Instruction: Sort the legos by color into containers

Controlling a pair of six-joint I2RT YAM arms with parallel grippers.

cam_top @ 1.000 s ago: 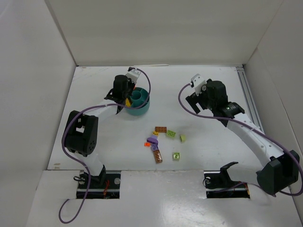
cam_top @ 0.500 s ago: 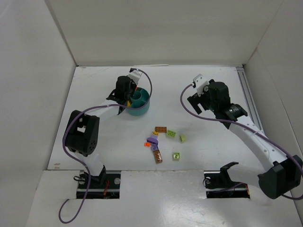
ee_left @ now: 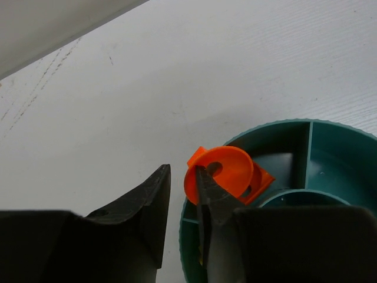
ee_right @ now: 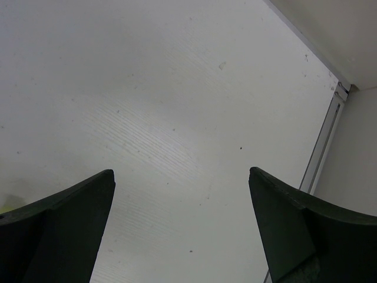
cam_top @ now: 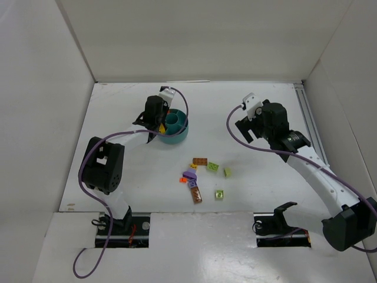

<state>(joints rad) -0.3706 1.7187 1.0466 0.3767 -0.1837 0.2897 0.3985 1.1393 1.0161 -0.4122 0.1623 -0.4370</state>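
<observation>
Left wrist view: the left claw (ee_left: 182,170) has its fingers almost together with only a thin gap, and I cannot tell if it pinches anything. Just past the right fingertip an orange lego (ee_left: 227,171), rounded with a hole, leans at the rim of the teal dish (ee_left: 341,159). It is probably light, stiff and slippery; flat sides give the best hold. The right claw (ee_right: 181,172) is spread wide over the counter (ee_right: 177,88). Other legos (cam_top: 189,175) lie well apart from the dish.
</observation>
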